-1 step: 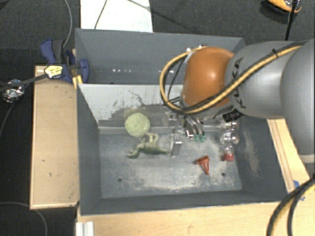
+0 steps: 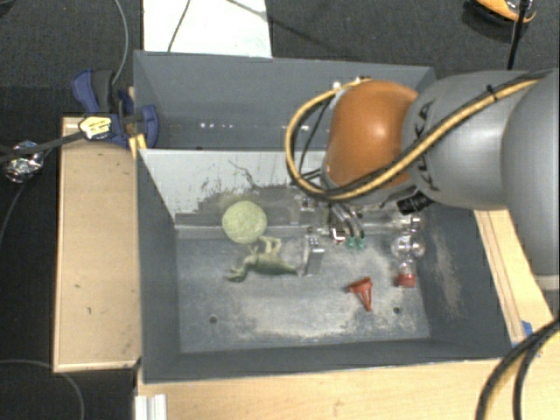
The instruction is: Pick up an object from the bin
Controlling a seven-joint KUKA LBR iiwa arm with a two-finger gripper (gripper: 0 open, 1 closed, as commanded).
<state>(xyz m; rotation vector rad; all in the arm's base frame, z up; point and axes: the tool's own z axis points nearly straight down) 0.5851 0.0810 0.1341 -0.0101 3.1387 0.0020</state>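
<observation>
- The grey metal bin (image 2: pixel 219 103) has a scuffed, dusty floor with a few loose things spread across its middle.
- The grey arm (image 2: pixel 490 147) comes in from the right, over the bin's far right part.
- An orange cover (image 2: pixel 372 129) sits on its wrist, ringed by looped cables (image 2: pixel 294 160).
- The gripper (image 2: pixel 335 233) hangs below the cover, low over the middle of the floor toward the far wall. The cover hides whether its grip is released or clenched.
- A pale green ball (image 2: pixel 243 221) lies to the gripper's left, near the far wall.
- A green toy figure (image 2: pixel 262 261) sprawls just near of the ball, touching or almost touching it.
- A red cone-shaped piece (image 2: pixel 361 293) lies near of the gripper, apart from it.
- A clear piece with a red end (image 2: pixel 405 265) lies to the gripper's right.
- A small blue-green bit (image 2: pixel 355 244) lies just beside the gripper's tip, on its right. It is the nearest thing to the gripper, though nothing shows it being grasped.
</observation>
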